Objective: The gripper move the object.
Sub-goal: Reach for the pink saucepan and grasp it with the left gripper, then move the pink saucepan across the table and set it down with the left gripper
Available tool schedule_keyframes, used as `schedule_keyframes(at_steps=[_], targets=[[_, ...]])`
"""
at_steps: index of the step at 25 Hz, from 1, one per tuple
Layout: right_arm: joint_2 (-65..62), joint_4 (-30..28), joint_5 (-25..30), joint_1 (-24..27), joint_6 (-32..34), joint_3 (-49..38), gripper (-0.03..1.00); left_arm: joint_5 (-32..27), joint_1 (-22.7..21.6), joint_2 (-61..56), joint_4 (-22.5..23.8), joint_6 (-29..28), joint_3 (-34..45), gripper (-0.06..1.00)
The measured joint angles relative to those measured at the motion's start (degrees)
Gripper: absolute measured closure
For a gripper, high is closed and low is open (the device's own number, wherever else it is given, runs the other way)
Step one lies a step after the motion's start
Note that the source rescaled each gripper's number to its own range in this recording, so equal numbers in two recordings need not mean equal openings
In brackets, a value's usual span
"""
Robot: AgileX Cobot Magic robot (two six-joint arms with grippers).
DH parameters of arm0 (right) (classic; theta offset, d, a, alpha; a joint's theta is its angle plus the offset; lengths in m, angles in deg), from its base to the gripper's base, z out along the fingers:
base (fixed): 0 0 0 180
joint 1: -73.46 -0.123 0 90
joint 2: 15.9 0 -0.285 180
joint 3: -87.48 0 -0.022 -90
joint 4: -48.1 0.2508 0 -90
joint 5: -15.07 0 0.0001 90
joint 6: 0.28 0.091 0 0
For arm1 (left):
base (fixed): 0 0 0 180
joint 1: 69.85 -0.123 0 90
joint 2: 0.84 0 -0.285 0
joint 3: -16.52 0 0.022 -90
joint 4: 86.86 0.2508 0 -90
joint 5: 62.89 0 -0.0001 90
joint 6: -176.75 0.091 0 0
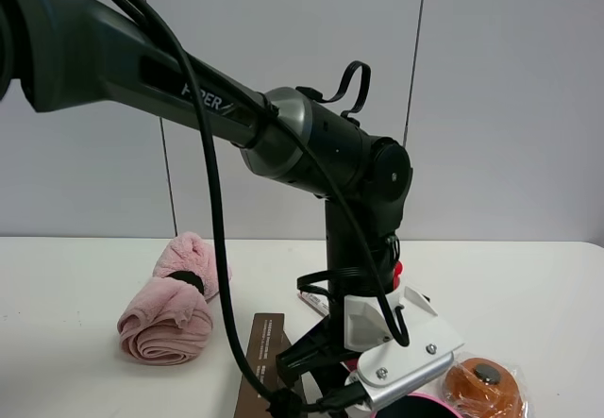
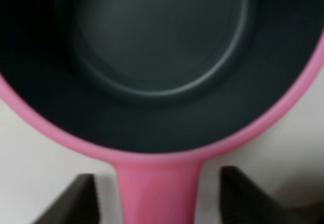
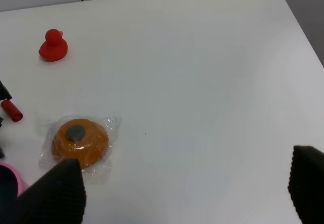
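Pink saucepan (image 2: 162, 82), dark inside; red duck (image 3: 52, 46); pink towel (image 1: 175, 309).

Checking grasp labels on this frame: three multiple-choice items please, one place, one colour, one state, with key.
1. Where is the handle of the saucepan relative to the left gripper?
A. between its fingers
B. outside both fingers
C. above both fingers
2. What colour is the toy duck?
A. yellow
B. red
C. blue
3. How do the left gripper's jaws stand?
A. shut on the handle
B. shut on nothing
C. open
1 A: a finger shows on each side of the handle.
2 B: plainly red in the right wrist view.
3 C: bare table shows between each finger and the handle.
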Motion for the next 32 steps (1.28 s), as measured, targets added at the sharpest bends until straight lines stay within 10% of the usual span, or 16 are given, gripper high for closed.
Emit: schedule_keyframes(at_steps=[5, 26, 32], targets=[[0.0, 0.0, 0.0, 0.0, 0.0, 0.0, -0.03, -0.1, 0.0, 0.0, 0.1, 0.0, 0.0, 0.94], [0.0, 0.0, 0.0, 0.0, 0.0, 0.0, -0.03, -6.2, 0.0, -6.6, -1.4, -6.0, -0.9, 0.94], [0.0, 0.0, 0.0, 0.0, 0.0, 0.0, -0.03, -6.6, -2.2, -10.2, -2.9, -24.9, -12.4, 0.94]])
